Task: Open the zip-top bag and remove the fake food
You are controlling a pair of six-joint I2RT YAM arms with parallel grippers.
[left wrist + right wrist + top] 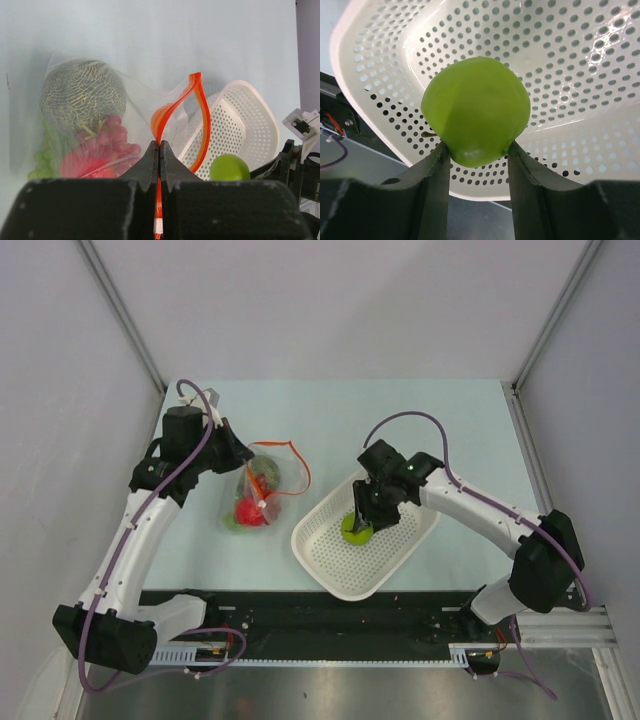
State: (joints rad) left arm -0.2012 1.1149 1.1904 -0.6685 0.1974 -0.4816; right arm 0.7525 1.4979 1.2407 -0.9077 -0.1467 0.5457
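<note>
The clear zip-top bag lies left of centre with its orange-red zip strip pulled open in a loop. My left gripper is shut on the strip's end, as the left wrist view shows. Inside the bag are a netted melon, a dark-red grape bunch, a red fruit and a green grape bunch. My right gripper is shut on the green apple, low inside the white basket.
The white perforated basket sits just right of the bag, tilted up on one side in the left wrist view. A black rail runs along the table's near edge. Grey walls stand on the left, right and back.
</note>
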